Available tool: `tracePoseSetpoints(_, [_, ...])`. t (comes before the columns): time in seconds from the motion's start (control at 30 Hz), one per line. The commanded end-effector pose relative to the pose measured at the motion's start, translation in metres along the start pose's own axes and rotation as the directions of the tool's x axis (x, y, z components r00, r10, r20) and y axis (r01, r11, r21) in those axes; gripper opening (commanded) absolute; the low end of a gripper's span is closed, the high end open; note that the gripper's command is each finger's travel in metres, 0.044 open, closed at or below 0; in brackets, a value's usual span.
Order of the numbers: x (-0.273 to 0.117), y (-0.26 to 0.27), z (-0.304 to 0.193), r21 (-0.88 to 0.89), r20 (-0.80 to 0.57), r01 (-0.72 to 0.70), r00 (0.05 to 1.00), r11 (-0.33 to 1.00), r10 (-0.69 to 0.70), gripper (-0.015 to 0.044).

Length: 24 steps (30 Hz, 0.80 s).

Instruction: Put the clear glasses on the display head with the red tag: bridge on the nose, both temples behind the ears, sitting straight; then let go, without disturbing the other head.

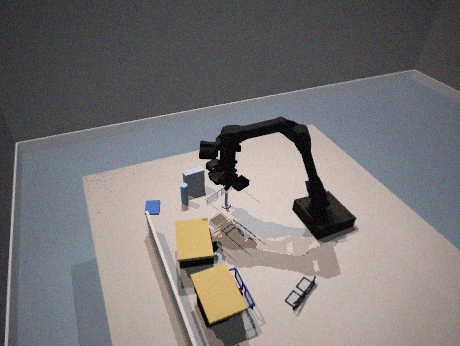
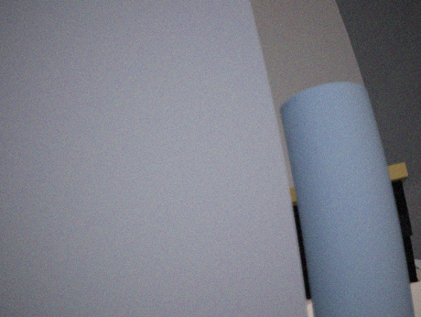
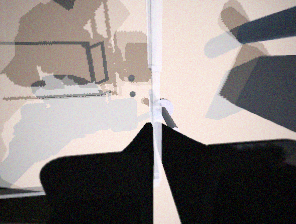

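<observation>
My gripper point(image 1: 228, 186) point(image 3: 156, 125) is shut on the clear glasses point(image 1: 216, 195) point(image 3: 156, 40). They hang above the table, with thin temples reaching toward the arm's base side in the top view; the wrist view shows them as a pale strip at the fingertips. The farther display head point(image 1: 194, 240), yellow-topped with a dark front, wears no glasses that I can see. The nearer display head point(image 1: 219, 294) has blue glasses point(image 1: 242, 287) at its front. I cannot make out the red tag. The exterior view does not show the gripper.
A small post point(image 1: 226, 199) point(image 3: 169, 117) on a round base stands below the gripper. A grey box point(image 1: 194, 183) point(image 2: 137, 160) point(image 3: 265, 90) and a blue cylinder point(image 1: 184, 195) point(image 2: 348, 197) stand beyond. A blue pad point(image 1: 153, 207), a white rail point(image 1: 167, 275) and dark glasses point(image 1: 300, 292) also show.
</observation>
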<state>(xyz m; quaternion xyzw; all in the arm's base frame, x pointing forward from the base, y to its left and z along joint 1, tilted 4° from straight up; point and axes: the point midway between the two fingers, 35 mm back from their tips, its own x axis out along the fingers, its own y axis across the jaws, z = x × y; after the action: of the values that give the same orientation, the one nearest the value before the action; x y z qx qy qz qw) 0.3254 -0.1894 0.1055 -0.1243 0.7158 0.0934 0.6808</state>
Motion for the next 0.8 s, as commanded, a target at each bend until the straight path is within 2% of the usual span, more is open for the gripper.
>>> tracePoseSetpoints(0.0, [0.0, 0.021, -0.001, 0.004, 0.005, -0.004, 1.0, 1.0, 0.004, 0.0])
tracePoseSetpoints(0.77, [0.012, 0.116, -0.023, 0.003, 0.002, -0.012, 1.0, 1.0, 0.012, 0.0])
